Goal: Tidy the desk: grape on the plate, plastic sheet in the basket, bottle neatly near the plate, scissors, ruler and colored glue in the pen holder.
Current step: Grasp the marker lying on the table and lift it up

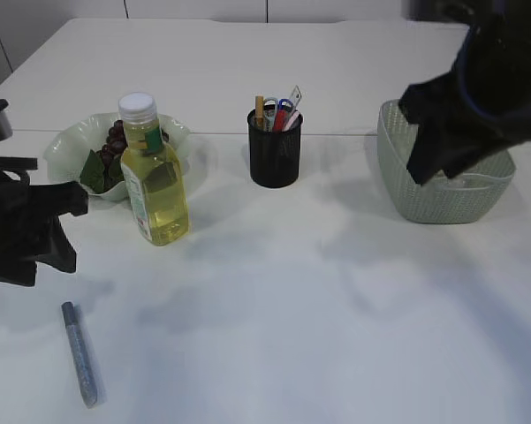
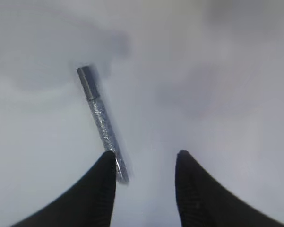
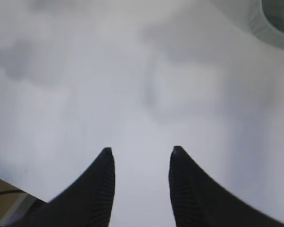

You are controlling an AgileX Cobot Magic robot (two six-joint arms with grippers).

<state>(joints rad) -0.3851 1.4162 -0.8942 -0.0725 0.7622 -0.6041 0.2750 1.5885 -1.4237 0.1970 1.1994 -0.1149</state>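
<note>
A silvery glitter colored glue [image 1: 79, 353] stick lies flat on the white table at the front left. In the left wrist view the glue [image 2: 100, 118] runs up from beside my left fingertip. My left gripper [image 2: 146, 156] is open and empty above it, and shows at the left edge [image 1: 69, 228]. The grape [image 1: 115, 146] bunch rests on the pale green plate [image 1: 66, 141]. The bottle [image 1: 155, 177] of yellow liquid stands upright just in front of the plate. Scissors [image 1: 283, 108] and ruler [image 1: 294, 97] stick out of the black pen holder [image 1: 275, 155]. My right gripper [image 3: 141, 151] is open and empty.
A grey-green basket [image 1: 442, 199] stands at the right, partly hidden by my right arm [image 1: 477, 97]; something pale lies inside, and I cannot tell whether it is the plastic sheet. The basket rim [image 3: 269, 26] shows at the top right of the right wrist view.
</note>
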